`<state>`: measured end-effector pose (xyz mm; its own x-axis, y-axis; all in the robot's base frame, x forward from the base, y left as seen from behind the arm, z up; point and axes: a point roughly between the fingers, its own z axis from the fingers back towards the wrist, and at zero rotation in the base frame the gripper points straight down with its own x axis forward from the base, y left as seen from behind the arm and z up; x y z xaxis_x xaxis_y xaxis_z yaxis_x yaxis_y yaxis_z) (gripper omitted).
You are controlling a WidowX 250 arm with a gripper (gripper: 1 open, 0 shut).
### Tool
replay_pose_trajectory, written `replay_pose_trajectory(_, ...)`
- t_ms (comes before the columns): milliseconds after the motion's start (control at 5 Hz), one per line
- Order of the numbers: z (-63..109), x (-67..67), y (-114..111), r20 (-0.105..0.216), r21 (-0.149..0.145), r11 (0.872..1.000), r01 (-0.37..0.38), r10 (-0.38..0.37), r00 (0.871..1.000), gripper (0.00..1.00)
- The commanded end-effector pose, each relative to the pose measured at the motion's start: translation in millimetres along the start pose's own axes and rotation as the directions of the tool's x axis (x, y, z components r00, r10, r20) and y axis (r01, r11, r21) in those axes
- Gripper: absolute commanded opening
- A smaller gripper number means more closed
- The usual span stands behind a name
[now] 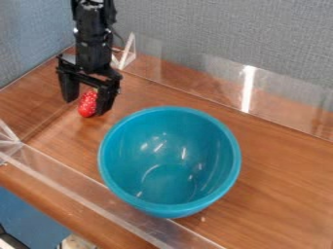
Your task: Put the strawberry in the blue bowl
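Note:
The strawberry (89,103) is small and red and lies on the wooden table at the left. My gripper (89,98) stands upright over it, open, with one black finger on each side of the fruit; the fingers hide its top. I cannot tell whether the pads touch it. The blue bowl (170,160) is large, glossy teal and empty, and sits to the right of the strawberry, nearer the front edge.
The wooden table (279,156) has low clear plastic walls (267,89) along the back and front edges. A grey-blue textured wall stands behind. Bare wood lies left of the strawberry and right of the bowl.

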<state>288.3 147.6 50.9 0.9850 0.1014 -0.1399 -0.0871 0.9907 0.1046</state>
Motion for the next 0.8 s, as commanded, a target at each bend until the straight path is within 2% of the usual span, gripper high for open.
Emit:
replay_pose_trajectory(0,16.5,10.5,2.5,0.072,0.011,1.000,-0.007,0.006,0.997,1.00)
replay_pose_trajectory(600,8.3,18.0,-0.6,0.094,-0.006,1.000,0.003,-0.003,0.996,1.00)
